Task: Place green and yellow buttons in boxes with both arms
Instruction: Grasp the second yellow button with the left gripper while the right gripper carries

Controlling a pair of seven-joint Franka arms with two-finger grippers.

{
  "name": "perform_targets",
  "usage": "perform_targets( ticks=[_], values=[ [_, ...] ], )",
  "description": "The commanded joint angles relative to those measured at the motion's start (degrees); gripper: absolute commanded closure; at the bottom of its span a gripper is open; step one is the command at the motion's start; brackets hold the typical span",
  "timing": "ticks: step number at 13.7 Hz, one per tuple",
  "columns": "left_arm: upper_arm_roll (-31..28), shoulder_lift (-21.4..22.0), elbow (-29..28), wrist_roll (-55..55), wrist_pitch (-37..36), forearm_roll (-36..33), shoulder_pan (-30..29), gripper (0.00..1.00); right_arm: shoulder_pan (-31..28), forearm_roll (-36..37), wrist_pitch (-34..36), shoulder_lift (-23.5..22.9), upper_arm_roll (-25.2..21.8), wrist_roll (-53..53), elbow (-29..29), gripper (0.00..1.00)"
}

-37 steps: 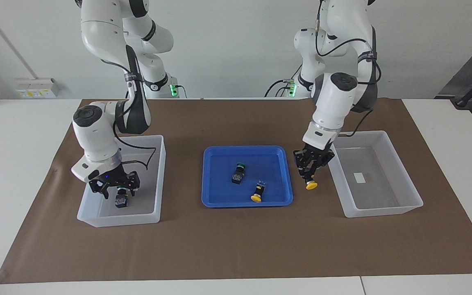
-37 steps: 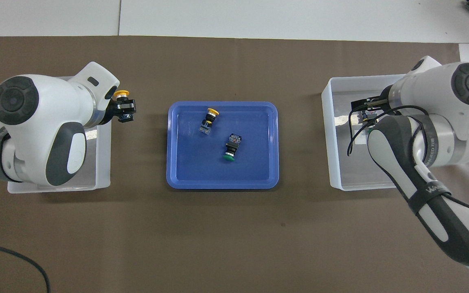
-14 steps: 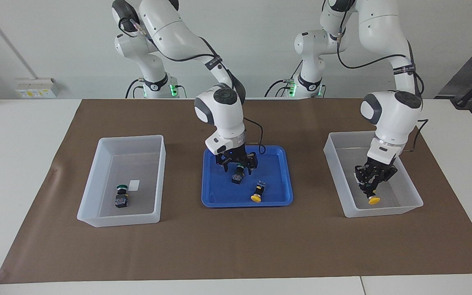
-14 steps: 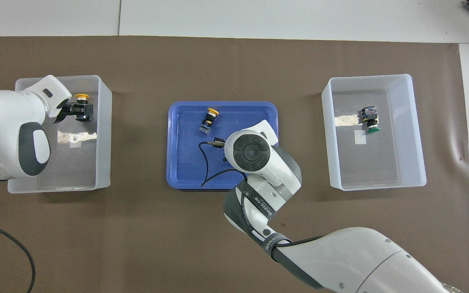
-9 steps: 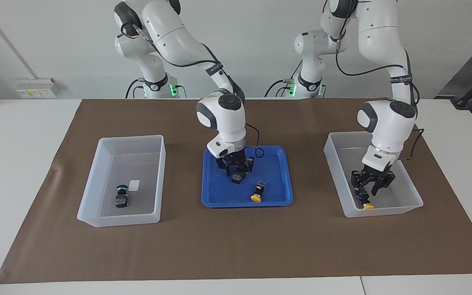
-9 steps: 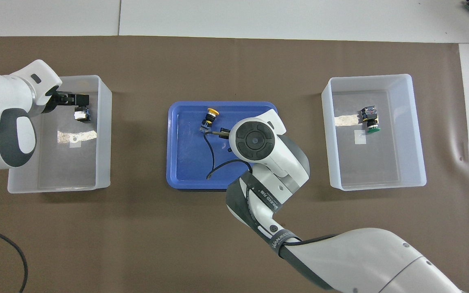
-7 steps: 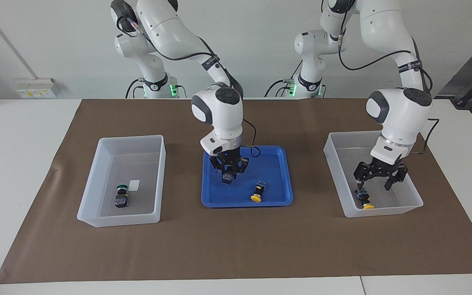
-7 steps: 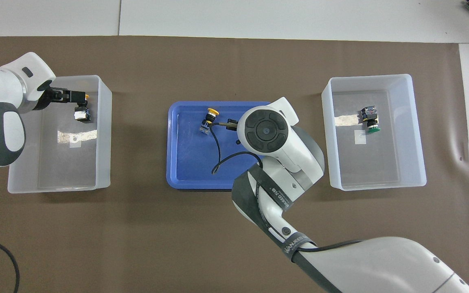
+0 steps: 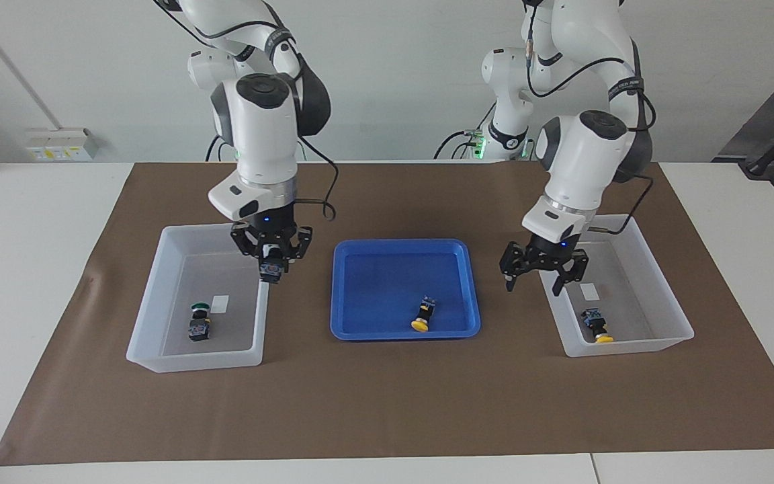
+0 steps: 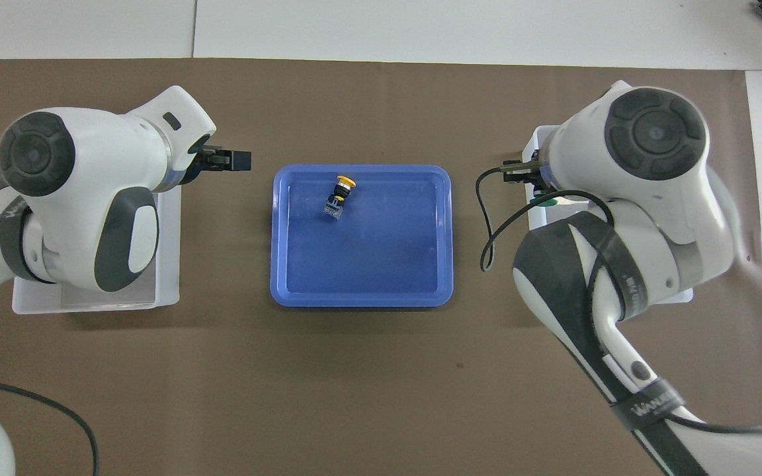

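Note:
My right gripper [image 9: 271, 263] is shut on a green button [image 9: 270, 270] and holds it over the tray-side wall of the box [image 9: 192, 359] at the right arm's end; a bit of green cap [image 10: 548, 202] shows overhead. Another green button [image 9: 199, 324] lies in that box. My left gripper [image 9: 532, 284] is open and empty, up over the tray-side wall of the other box [image 9: 629, 346], which holds a yellow button [image 9: 595, 324]. That button is hidden in the overhead view [image 10: 235, 160]. A second yellow button [image 9: 422, 316] lies in the tray, seen overhead [image 10: 339, 194].
The flat blue tray [image 9: 360, 329] sits mid-table between the two boxes on a brown mat [image 9: 387, 403]. In the overhead view [image 10: 301, 264] the arms cover most of both boxes [image 10: 166, 264] [image 10: 533, 142].
My right gripper has lifted the green button out of the tray and carried it to the box at its end. My left gripper has left the yellow button in its box and moved toward the tray.

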State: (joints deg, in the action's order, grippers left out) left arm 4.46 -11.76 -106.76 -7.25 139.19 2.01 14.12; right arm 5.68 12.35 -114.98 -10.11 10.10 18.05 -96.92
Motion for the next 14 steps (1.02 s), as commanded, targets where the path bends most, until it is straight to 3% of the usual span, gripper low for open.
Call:
perform_targets(
  ticks=[1,5,8,11,12,14],
  values=[
    [-0.9,-1.7,-3.1,-3.3,7.7,0.5,5.1,0.0,-6.8,-4.3,2.2,3.1,0.6,-12.3,-2.3,1.0],
    [-0.9,-5.2,-4.9,-4.1,13.9,0.5,9.7,0.0,-13.6,-8.3,-0.8,3.8,0.6,-22.8,-9.1,1.0],
    [-0.9,-9.8,-4.8,-6.1,20.8,0.5,12.2,0.0,-15.3,-8.4,-10.7,3.3,0.5,-23.7,-17.7,1.0],
    [-0.9,-12.0,-4.8,-6.4,22.3,0.5,13.2,0.0,-15.4,-8.5,-20.5,0.6,0.5,-23.1,-23.3,1.0],
    [-0.9,-12.1,-4.9,-6.3,22.9,0.5,13.1,0.0,-15.5,-8.5,-21.2,-0.7,0.5,-23.1,-23.5,0.94],
    [-0.9,-13.4,-4.8,-6.3,23.7,0.5,13.2,0.0,-15.8,-8.5,-22.4,-1.3,0.5,-22.5,-23.9,0.56]
  ],
)
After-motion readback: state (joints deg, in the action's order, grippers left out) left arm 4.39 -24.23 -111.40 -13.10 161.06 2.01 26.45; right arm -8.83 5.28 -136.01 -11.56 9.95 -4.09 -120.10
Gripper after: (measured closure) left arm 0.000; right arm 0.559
